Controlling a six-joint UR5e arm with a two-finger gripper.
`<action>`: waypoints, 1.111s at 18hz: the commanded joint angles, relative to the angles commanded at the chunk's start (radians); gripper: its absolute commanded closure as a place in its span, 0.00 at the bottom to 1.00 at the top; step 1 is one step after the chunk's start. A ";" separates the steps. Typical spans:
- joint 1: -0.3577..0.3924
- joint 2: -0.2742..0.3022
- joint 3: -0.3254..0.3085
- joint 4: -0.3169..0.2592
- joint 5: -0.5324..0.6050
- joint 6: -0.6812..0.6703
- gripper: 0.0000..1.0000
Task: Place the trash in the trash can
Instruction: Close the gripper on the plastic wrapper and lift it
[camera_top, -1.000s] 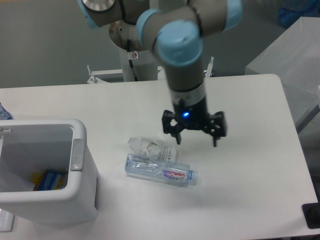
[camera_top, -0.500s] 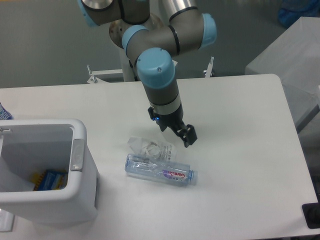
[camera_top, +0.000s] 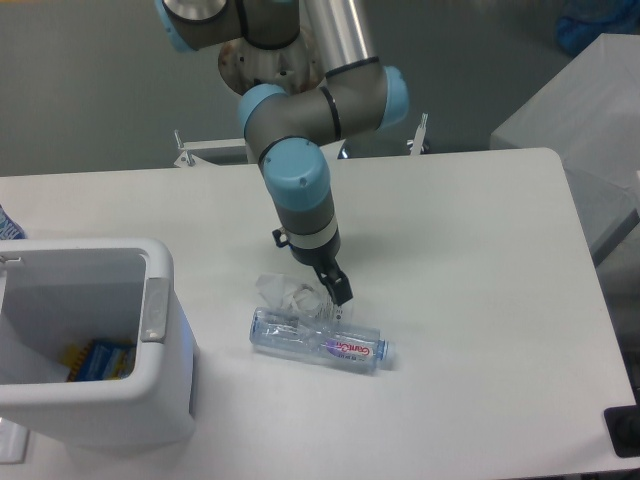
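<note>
Trash can sits at the front left corner of the bench, with something blue and yellow inside. The plastic bottle lies on its side mid-bench, the crumpled wrapper touching it just behind. The claw is down at the wrapper's right edge; it's open.

The bin is white with a grey tab. The bottle is clear with a purple-red label. The wrapper is clear with white bits. The arm is grey with light-blue caps.
</note>
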 joint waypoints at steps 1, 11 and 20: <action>-0.003 -0.005 0.000 -0.002 0.000 -0.014 0.00; -0.015 -0.018 0.006 0.003 0.002 -0.113 0.68; 0.003 0.026 0.032 -0.027 -0.027 -0.109 0.93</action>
